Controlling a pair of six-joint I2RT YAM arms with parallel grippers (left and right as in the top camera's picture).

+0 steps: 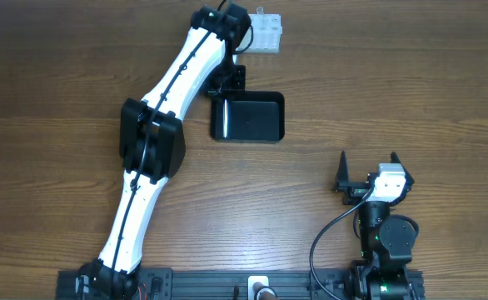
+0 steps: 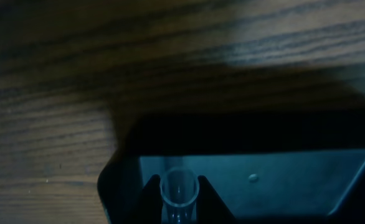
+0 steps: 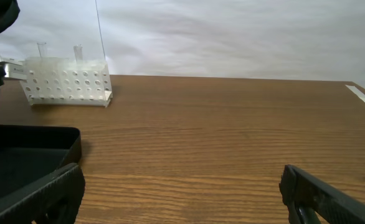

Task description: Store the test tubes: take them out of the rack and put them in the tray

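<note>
Clamping a tube [image 2: 179,188], the left pincer [image 2: 179,202] is hanging over the tray [image 2: 294,183], close to one wall. To place the tube well, I judge the pincer should be easing lower and tipping it flat before letting go, so it is not dropping or rolling hard against that wall. The tube is showing clear, hollow and round-mouthed, and is probably slippery and brittle. Further out, the rack [image 3: 67,84] is standing just beyond the tray with two more tubes [image 3: 78,53] sticking up. The right pincer [image 1: 369,173] is waiting wide open over the counter [image 1: 410,75], well apart.
</note>
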